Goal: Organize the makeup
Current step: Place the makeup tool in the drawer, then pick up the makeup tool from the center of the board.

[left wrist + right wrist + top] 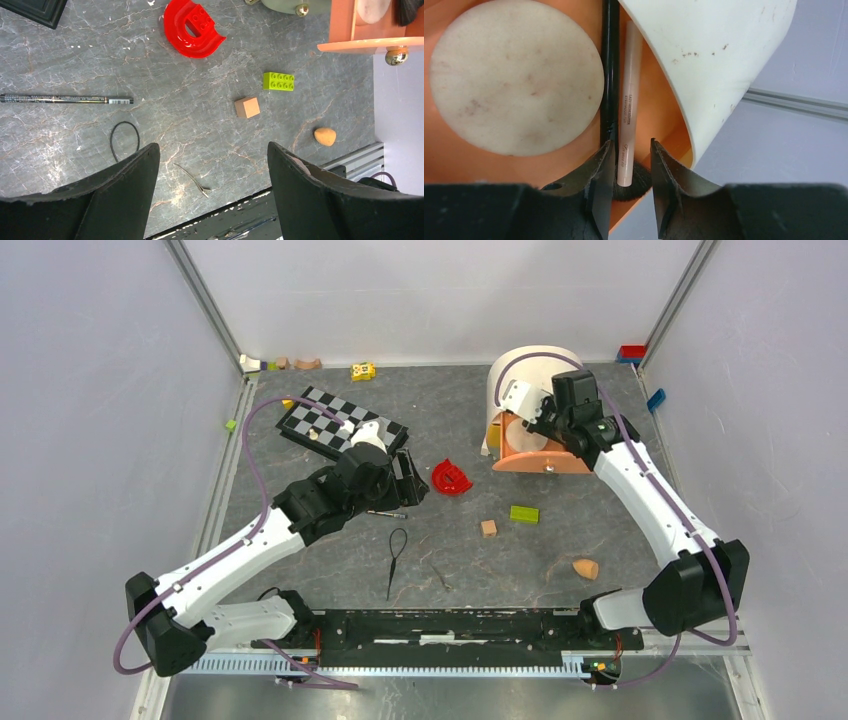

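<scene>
Fingertips of the right tool (631,146) are standing a little apart around the near end of the pink stick (630,85), with a gap showing on one side, so we are reading the tool as open rather than clamped. The stick is lying inside the orange tray (449,160), just beside the black brush handle (610,75). The round white pad (514,75) is lying in the tray past that handle, and the white cover (719,60) is arching over the tray's other side.

We are judging the step as setting the stick down in the tray. To do it well, we are advising spreading the fingers fully clear and then backing straight out along the stick's length. That way neither finger is dragging it, or the dark bristles (635,182) under its end, out of the tray.

Well apart from the tray, the left tool (212,147) is hanging wide open and empty above the surface (190,100). The orange teardrop sponge (325,136) and a dark pencil (65,99) are lying outside the tray.
</scene>
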Available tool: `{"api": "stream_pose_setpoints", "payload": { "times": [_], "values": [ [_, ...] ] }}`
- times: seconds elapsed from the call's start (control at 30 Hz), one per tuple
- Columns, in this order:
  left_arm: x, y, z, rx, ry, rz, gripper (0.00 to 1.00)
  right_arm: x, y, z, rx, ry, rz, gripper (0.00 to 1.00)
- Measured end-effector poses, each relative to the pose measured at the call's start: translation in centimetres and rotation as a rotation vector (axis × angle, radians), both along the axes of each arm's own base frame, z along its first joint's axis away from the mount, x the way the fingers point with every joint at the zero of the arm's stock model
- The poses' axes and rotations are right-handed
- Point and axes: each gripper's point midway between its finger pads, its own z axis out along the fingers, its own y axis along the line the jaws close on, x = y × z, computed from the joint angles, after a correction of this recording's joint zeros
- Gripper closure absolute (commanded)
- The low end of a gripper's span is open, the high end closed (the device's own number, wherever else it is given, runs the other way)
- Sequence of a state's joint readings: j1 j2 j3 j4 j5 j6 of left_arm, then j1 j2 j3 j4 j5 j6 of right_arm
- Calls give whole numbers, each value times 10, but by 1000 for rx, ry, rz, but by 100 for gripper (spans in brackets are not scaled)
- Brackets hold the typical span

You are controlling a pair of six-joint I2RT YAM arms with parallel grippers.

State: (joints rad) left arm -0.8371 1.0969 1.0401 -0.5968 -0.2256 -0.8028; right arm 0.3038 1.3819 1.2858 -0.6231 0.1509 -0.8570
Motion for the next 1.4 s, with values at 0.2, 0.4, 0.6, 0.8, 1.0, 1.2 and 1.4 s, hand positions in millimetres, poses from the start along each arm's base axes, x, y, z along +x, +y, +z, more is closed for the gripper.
{"api": "stream_pose_setpoints", "payload": {
  "times": [0.2,0.4,0.6,0.8,1.0,1.2,1.4],
  "values": [
    [2,2,0,3,1,7,15,-6,0,19,49,-53,-8,61],
    [6,8,-6,23,14,32,15,-23,0,66,140,-184,-13,60],
    [9,16,-21,69,57,56,16,-57,-8,103,259,-326,-46,53],
    [12,22,-37,120,90,81,15,-83,-19,115,362,-395,-122,46],
    [14,53,-75,144,193,205,22,-105,-25,108,443,-402,-178,43],
    [12,105,-126,148,354,412,20,-119,-26,117,557,-433,-218,42],
    [13,105,-142,143,415,471,20,-129,-26,111,681,-445,-278,41]
  ]
}}
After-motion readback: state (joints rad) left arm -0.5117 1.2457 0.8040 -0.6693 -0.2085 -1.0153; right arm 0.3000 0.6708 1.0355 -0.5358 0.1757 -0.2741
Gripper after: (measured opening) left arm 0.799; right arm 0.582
